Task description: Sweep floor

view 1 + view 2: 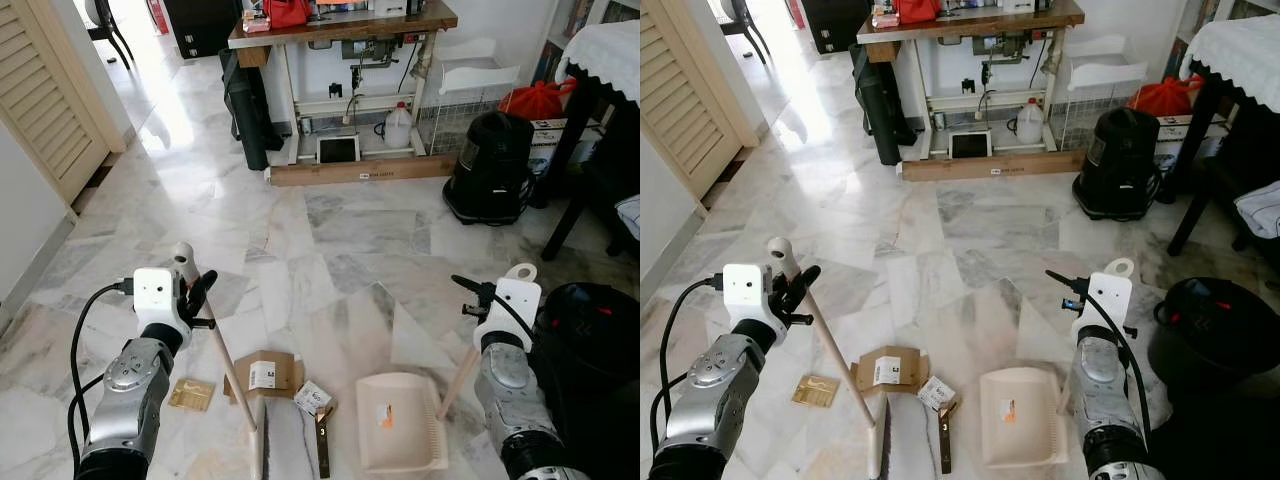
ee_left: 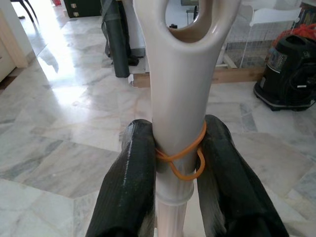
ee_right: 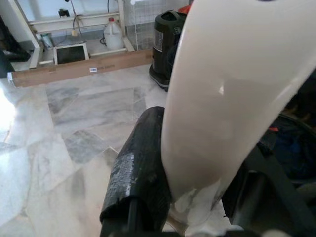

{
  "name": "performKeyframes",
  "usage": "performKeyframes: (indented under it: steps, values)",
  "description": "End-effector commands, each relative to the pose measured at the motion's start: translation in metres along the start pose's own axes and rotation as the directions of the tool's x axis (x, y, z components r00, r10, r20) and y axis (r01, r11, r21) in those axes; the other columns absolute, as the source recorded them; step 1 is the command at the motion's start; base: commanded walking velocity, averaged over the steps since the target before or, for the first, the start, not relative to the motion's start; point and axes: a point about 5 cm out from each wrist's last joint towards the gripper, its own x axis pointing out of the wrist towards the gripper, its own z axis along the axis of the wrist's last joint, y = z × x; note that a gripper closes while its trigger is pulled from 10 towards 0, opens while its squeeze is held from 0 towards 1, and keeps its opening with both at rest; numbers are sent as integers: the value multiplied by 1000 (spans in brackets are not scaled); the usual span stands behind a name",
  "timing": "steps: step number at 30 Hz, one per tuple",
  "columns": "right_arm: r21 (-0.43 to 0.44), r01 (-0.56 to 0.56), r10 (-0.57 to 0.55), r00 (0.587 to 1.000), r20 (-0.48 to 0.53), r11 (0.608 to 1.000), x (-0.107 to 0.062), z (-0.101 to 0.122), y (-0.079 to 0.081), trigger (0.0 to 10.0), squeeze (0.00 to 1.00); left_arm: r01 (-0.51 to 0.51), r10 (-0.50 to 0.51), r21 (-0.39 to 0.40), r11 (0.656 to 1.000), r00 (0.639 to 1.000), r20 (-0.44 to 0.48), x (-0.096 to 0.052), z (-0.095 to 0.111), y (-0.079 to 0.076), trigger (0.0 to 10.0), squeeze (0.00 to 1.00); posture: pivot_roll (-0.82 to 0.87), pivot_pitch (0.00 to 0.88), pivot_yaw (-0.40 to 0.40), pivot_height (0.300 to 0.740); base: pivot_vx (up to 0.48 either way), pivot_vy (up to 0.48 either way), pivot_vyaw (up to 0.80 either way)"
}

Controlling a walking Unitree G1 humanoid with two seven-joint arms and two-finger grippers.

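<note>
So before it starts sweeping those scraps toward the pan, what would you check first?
1. Left gripper shut on the broom handle: ok, fingers clamp it at the orange rubber band.
2. Right gripper holding the dustpan handle: ok, the cream handle sits between its fingers.
3. Dustpan flat on the floor, mouth facing the litter: cannot tell.
4. Litter within the broom's sweep: ok, cardboard piece and small box lie between broom and dustpan.
5. Gold packet on the broom's far side: not ok, needs a separate pass.
</note>
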Motion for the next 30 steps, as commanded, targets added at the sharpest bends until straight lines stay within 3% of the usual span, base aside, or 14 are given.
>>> performKeyframes:
  steps: [1, 15, 30]
  values:
    - [-13, -14, 14, 1000, 23, 1000, -2, 1, 4, 10000, 0, -2, 2, 8, 1000, 999, 43, 0, 11, 3, 10000, 0, 115, 20, 102, 740, 0, 0, 0]
    - [-27, -48, 47, 997, -59, 998, -11, -22, 12, 10000, 0, 40, -40, -16, 999, 999, 20, 2, 10, -2, 10000, 0, 128, 31, 103, 740, 0, 0, 0]
    - [7, -85, 85, 993, -77, 996, -10, -22, 21, 10000, 0, 85, -87, -62, 994, 996, -31, 5, 2, -7, 10000, 0, 118, 33, 96, 740, 0, 0, 0]
